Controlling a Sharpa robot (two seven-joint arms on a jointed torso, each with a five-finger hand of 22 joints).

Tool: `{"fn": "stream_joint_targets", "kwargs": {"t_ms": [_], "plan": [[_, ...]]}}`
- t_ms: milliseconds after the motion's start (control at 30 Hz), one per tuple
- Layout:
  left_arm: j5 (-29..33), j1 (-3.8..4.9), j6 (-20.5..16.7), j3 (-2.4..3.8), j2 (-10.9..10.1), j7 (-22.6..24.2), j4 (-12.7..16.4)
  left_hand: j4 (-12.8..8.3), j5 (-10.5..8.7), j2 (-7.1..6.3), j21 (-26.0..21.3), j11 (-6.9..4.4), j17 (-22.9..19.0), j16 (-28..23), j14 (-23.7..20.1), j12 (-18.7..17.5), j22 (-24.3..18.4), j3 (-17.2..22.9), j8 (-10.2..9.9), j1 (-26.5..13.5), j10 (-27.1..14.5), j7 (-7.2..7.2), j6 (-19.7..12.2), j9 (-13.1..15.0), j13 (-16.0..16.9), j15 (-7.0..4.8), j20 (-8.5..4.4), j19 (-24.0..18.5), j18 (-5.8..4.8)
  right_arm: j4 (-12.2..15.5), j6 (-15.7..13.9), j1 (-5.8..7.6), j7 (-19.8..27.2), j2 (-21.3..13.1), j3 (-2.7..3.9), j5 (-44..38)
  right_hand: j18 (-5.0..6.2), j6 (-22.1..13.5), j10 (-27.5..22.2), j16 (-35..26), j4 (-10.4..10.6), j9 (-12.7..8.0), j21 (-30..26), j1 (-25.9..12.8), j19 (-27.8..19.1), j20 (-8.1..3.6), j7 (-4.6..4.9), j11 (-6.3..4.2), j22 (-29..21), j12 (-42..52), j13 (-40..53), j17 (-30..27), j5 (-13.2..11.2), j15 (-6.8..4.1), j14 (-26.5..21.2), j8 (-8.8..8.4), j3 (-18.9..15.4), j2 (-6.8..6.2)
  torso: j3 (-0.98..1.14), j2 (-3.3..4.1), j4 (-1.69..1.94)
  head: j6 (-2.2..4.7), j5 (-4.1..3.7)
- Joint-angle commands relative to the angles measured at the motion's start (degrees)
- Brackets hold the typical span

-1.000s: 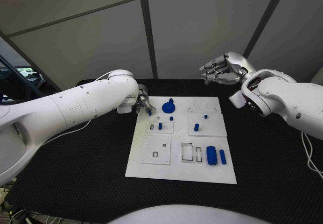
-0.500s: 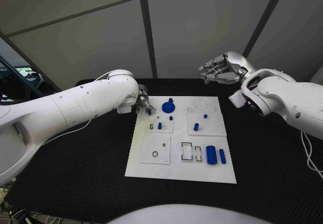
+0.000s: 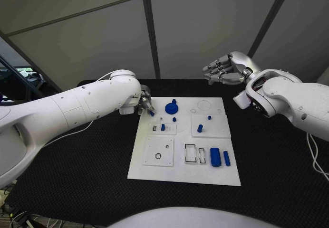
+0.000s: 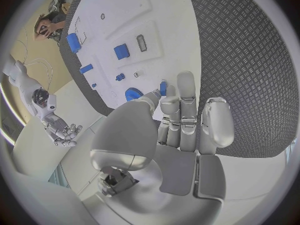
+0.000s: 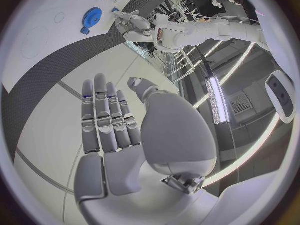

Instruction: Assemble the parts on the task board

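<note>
The white task board [image 3: 179,173] lies mid-table with blue parts on it: a gear [image 3: 171,109], short pegs [image 3: 199,128] and a cylinder [image 3: 215,157] beside a slim bar [image 3: 227,159]. My left hand [image 3: 145,105] hovers at the board's far left corner. It pinches a small blue part [image 4: 162,87] between thumb and fingertip, close to the gear [image 4: 133,93]. My right hand [image 3: 226,69] is raised beyond the board's far right corner, fingers apart and holding nothing; its palm [image 5: 119,135] is bare.
The board [image 4: 159,20] has raised white sub-plates with round holes [image 3: 158,156] and rectangular slots [image 3: 190,154]. Black matting [image 3: 82,161] surrounds it on all sides. Grey wall panels stand behind the table.
</note>
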Motion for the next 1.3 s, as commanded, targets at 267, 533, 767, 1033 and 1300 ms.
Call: {"fn": "stream_joint_targets", "kwargs": {"t_ms": [267,533,767,1033,1300], "plan": [[4.2,-0.13,-2.0,-0.01,-1.3,1.4,1.5,-4.1,0.1,-1.36,-0.3,-0.09,0.4,0.7,0.3,-0.2,0.5,9.3,1.3,-2.0,0.8,0.06,-0.3,0.7,-0.2,-0.12,0.2,0.3,0.72,-0.1,0.3,0.13,0.4,0.1,0.03,0.2,0.67,0.2,-0.3,-0.4,-0.1,0.1,-0.3,0.5,0.2,0.29,-0.13,-0.2,-0.1,0.1,-0.1,-0.1,0.3,-0.2,-0.1,0.15,0.2,0.17,-0.01,-0.03,0.07,-0.13,0.11],[7.2,-0.2,-5.7,0.18,-5.0,1.4,6.6,-4.8,0.04,-1.91,-0.1,-0.18,0.9,1.4,0.6,-0.1,0.8,11.1,1.8,-3.1,1.1,-0.04,-0.2,1.0,-0.1,-0.21,0.15,0.5,0.68,-0.1,0.2,0.13,0.4,-0.2,0.03,0.2,0.67,0.2,-0.3,-0.4,-0.2,0.1,-0.4,0.7,0.3,0.28,-0.12,-0.18,-0.1,0.2,-0.1,-0.1,0.3,-0.2,0.0,0.17,0.3,0.18,-0.01,-0.09,0.17,-0.16,0.3],[6.2,-0.73,-9.2,0.27,-9.5,1.8,14.0,-6.5,0.01,-3.84,0.1,-0.34,1.3,1.9,0.9,-0.1,1.2,13.0,2.4,-3.3,1.5,-0.23,-0.3,1.3,-0.2,-0.38,0.01,0.8,0.59,-0.2,0.2,0.13,0.4,-0.3,0.03,0.2,0.65,0.2,-0.3,-0.4,-0.1,0.1,-0.4,0.6,0.3,0.29,-0.09,-0.16,-0.1,0.2,-0.2,-0.1,0.3,-0.17,0.0,0.17,0.3,0.22,-0.01,-0.09,0.15,-0.2,0.72],[3.4,-1.94,-11.9,0.25,-12.9,1.7,19.9,-7.5,0.01,-5.39,0.6,-0.52,1.4,2.1,1.0,0.2,1.9,15.0,2.7,-3.4,2.2,-0.33,0.0,1.4,0.0,-0.47,-0.11,1.3,0.44,-0.2,0.2,0.12,0.4,-0.3,0.03,0.2,0.65,0.2,-0.3,-0.4,-0.1,0.1,-0.4,0.5,0.3,0.29,-0.08,-0.15,-0.1,0.2,-0.2,-0.1,0.3,-0.17,0.0,0.17,0.3,0.23,0.01,-0.08,0.16,-0.58,1.24],[1.4,-3.41,-13.9,0.21,-14.2,0.8,23.5,-7.9,0.01,-6.16,0.9,-0.6,1.5,2.2,1.1,0.4,2.3,16.3,2.9,-3.5,2.7,-0.37,0.3,1.4,0.3,-0.55,-0.18,1.6,0.35,-0.4,0.2,0.11,0.4,-0.3,0.02,0.2,0.65,0.2,-0.3,-0.5,-0.1,0.1,-0.5,0.6,0.3,0.29,-0.09,-0.16,-0.1,0.2,-0.2,-0.1,0.3,-0.18,0.0,0.17,0.3,0.23,-0.03,-0.05,0.0,-0.7,1.47]]}}
